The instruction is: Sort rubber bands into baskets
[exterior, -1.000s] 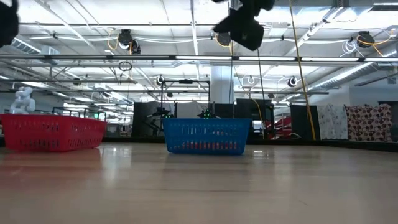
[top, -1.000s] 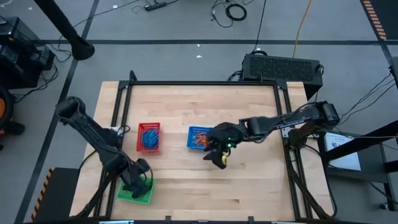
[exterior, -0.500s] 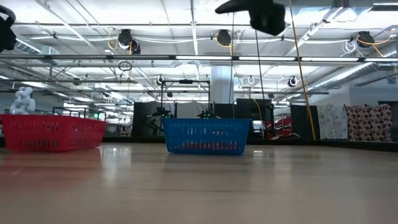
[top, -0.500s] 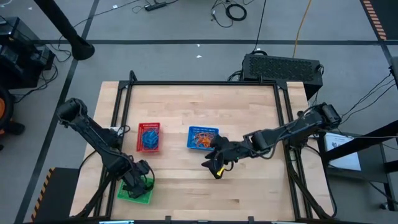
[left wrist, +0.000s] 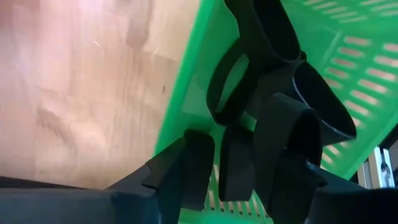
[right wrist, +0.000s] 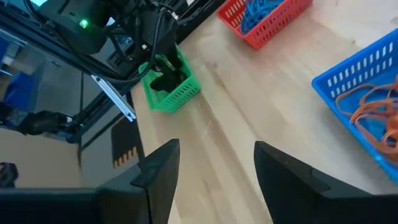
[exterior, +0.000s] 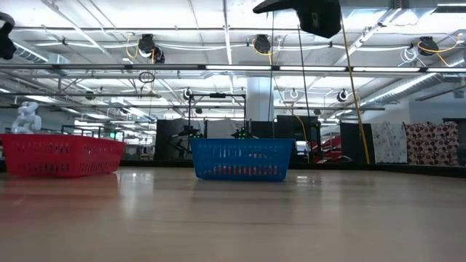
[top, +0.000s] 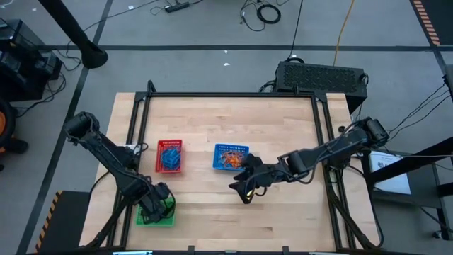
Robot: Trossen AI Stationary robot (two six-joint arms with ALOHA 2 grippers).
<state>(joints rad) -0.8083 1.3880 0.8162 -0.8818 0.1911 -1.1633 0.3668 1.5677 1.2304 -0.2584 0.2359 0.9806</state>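
The green basket (top: 157, 218) stands at the table's near left corner, and my left gripper (top: 157, 205) points down into it. Its fingers (left wrist: 194, 167) stand apart over the mesh floor, with black rubber bands (left wrist: 231, 81) among and beyond them. The red basket (top: 169, 156) holds blue bands. The blue basket (top: 230, 157) holds orange bands (right wrist: 373, 106). My right gripper (top: 244, 190) hangs open and empty over bare wood just near of the blue basket, high above the table (exterior: 306, 11). My left gripper reaches from above into the green basket, its fingers amid the black bands (left wrist: 237, 167). Whether a finger still touches a band, I cannot tell. The bands lie loose on the basket's floor (left wrist: 348, 56).
Bare wood lies to the right of and near of the blue basket (exterior: 240, 159). A black frame rail (top: 233, 94) runs around the tabletop. The red basket (exterior: 62, 155) and the blue one stand side by side at mid-table, a little apart.
My right gripper has swung away from the blue basket toward the table's near edge, rolling its wrist as it went, and stays open. The green basket has turned and shifted slightly; the red and blue baskets have kept their places.
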